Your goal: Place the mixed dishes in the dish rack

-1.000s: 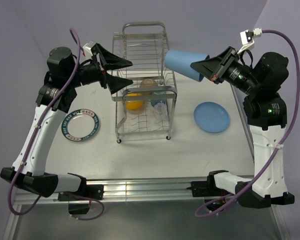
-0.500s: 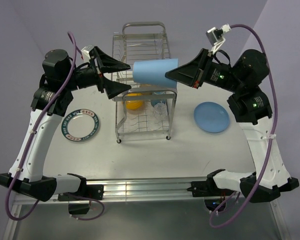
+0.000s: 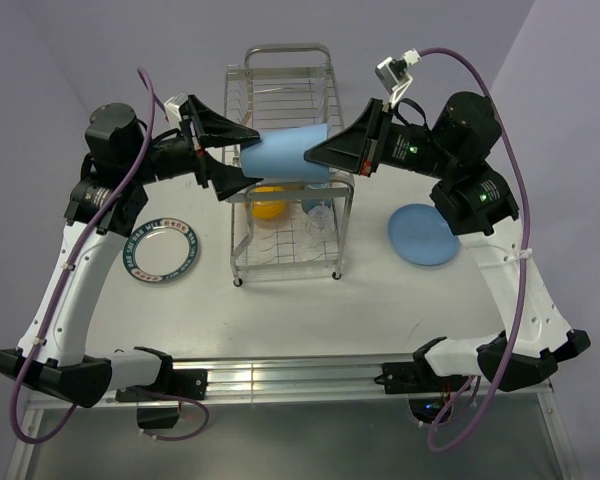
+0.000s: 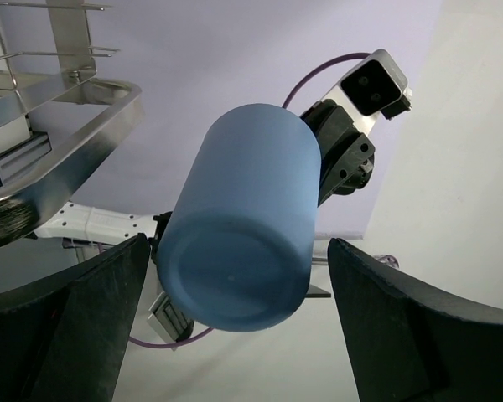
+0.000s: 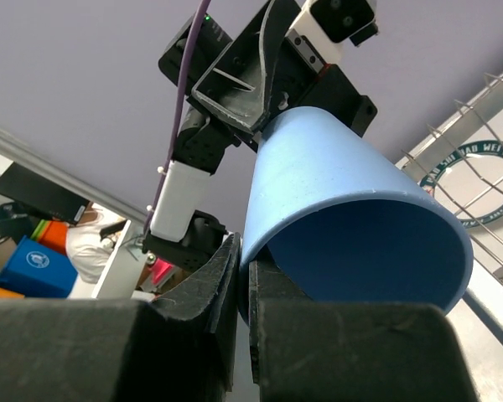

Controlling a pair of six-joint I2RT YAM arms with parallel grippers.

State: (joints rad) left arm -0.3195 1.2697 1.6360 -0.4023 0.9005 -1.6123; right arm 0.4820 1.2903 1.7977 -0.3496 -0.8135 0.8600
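My right gripper (image 3: 308,158) is shut on the rim of the blue cup (image 3: 278,158) and holds it lying sideways above the dish rack (image 3: 288,70). One finger is inside the cup (image 5: 352,201) and one outside. My left gripper (image 3: 260,153) is open, its fingers on either side of the cup's base (image 4: 235,251); a gap shows at the right finger (image 4: 419,327). A yellow-orange bowl (image 3: 270,206) and a clear glass (image 3: 320,216) sit in the rack's lower tier. The white plate with green rim (image 3: 162,248) lies left of the rack and the blue plate (image 3: 423,234) lies right of it.
The rack stands at the middle back of the white table (image 3: 310,310), its looped handle at the far end. Its steel rim (image 4: 75,126) is close to the left of the cup. Purple walls rise behind and to the right.
My right arm has carried the blue cup leftward over the rack, until its base is between my left gripper's open fingers. The left arm has shifted only slightly.
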